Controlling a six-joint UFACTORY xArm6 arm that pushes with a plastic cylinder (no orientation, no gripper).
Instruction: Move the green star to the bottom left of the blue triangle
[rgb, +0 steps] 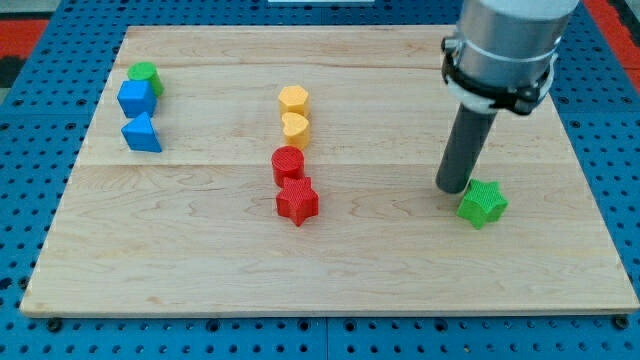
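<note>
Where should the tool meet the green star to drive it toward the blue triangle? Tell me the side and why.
Push on the green star's right face, coming from the view's right. The blue triangle lies far off toward the view's left, slightly higher. My tip sits at the star's upper left, on the wrong side, so it probably has to go round first. Aim at the star's middle, since its points could make it spin.

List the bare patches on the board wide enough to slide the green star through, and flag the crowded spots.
Free: the strip along the view's bottom, below the red star and green star; also between the yellow blocks and my tip. Crowded: the upper-left cluster around the blue triangle.
</note>
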